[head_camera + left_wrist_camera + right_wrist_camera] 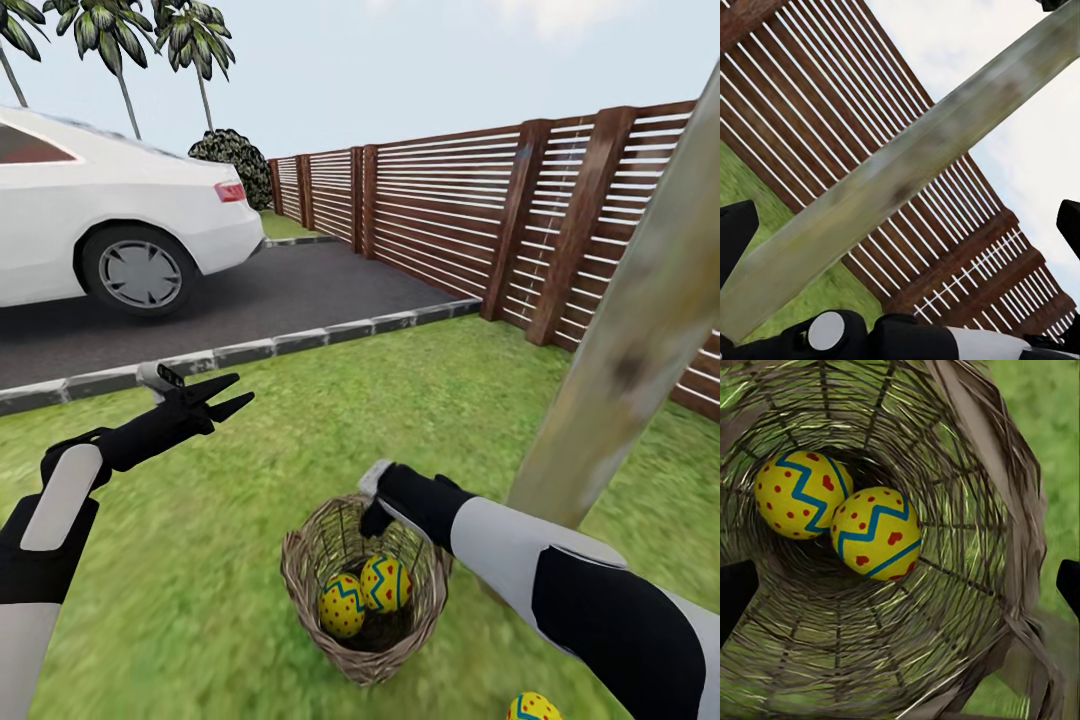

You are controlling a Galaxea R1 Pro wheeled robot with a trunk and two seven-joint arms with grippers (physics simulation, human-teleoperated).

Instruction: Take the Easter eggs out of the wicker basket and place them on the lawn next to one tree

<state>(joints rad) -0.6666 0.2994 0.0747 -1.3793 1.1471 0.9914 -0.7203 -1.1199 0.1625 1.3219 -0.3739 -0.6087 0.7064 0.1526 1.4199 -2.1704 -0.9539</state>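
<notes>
Right gripper [373, 508], fingers apart over round brown wicker basket [302, 580] on lawn beside pale tree trunk [620, 360]: descend centred on nearer yellow zigzag egg [876, 542], avoiding the weave

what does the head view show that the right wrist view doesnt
Head view alone: a third egg lying on the lawn near the tree, the white car, the fence, and the left tool open in the air. Right wrist view alone: the basket's dark bottom, seen close from above. Both: the wicker basket holding two eggs.
</notes>
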